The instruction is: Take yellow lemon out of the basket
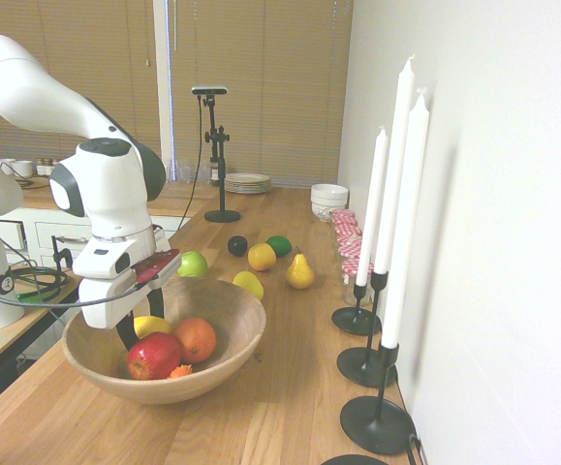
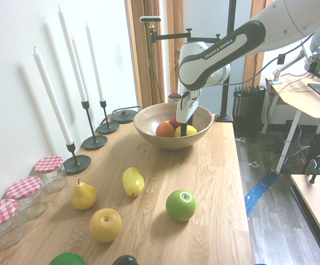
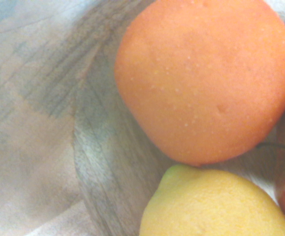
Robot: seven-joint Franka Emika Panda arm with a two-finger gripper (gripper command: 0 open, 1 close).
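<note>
As we look into the wooden bowl (image 1: 232,334), we find the yellow lemon (image 1: 152,325) inside it, beside the orange (image 1: 196,340) and the red apple (image 1: 155,356). We see the fingers (image 1: 142,330) lowered into the bowl and set apart at the lemon; we cannot tell whether they grip it. Our wrist view shows the orange close against the lemon's greenish tip. Just outside the bowl we note a green apple (image 1: 193,264) and a paler greenish-yellow lemon (image 1: 248,284). Farther along the counter (image 1: 295,387) we observe a round yellow-orange fruit (image 1: 262,257), a yellow pear (image 1: 300,272), a green fruit (image 1: 279,245) and a dark one (image 1: 237,246). Along the wall we distinguish lidded jars (image 2: 26,196) with red-and-white checked tops and white candles (image 1: 405,223) upright in black holders (image 1: 377,424).
</note>
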